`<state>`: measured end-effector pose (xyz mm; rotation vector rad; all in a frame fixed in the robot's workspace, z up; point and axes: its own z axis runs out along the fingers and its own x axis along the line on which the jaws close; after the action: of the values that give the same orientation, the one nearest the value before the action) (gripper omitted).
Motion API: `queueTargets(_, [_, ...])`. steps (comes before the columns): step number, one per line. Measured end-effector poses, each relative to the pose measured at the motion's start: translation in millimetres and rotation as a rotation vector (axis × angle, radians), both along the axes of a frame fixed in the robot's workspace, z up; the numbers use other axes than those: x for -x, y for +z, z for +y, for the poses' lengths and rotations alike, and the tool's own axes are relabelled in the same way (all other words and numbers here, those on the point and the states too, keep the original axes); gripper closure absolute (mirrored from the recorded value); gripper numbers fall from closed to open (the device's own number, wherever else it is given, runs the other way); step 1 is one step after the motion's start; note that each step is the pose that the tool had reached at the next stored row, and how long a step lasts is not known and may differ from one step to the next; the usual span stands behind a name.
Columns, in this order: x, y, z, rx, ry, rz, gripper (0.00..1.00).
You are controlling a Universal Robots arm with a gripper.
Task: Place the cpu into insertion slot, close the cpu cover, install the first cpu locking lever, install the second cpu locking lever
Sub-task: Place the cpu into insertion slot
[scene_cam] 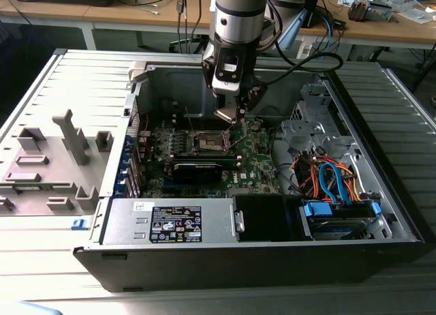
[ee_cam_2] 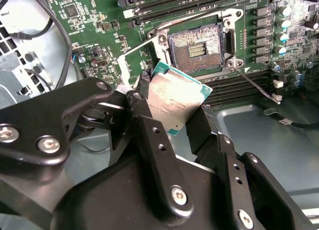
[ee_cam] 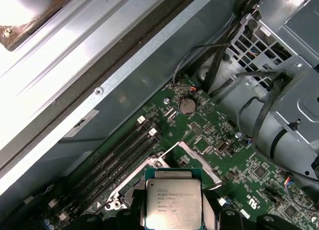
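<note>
My gripper (scene_cam: 228,116) hangs inside the open computer case, just above the green board. It is shut on the cpu (ee_cam_2: 175,94), a flat square chip with a silver top and green edge, held by its sides between the black fingers (ee_cam_2: 143,103). The first wrist view shows the cpu (ee_cam: 173,200) from its printed metal top. The insertion slot (ee_cam_2: 198,45) lies bare just beyond the chip, its dark pin field exposed; in the exterior view the insertion slot (scene_cam: 211,143) is right below the gripper. The cpu cover (ee_cam_2: 133,63) stands swung up beside the slot. A thin locking lever (ee_cam_2: 255,84) sticks out unlatched.
A long black block (scene_cam: 197,170) lies on the board in front of the slot. Memory slots (ee_cam: 124,150) run beside it. A power supply (scene_cam: 170,223) sits at the front, orange and blue cables (scene_cam: 327,178) and a drive cage (scene_cam: 310,124) toward the exterior view's right.
</note>
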<state>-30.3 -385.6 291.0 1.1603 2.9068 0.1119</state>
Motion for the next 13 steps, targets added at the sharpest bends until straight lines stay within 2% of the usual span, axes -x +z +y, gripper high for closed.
queueTargets(13, [0.0, -0.3, 0.0, 0.0000, -0.020, 0.0000, 0.46])
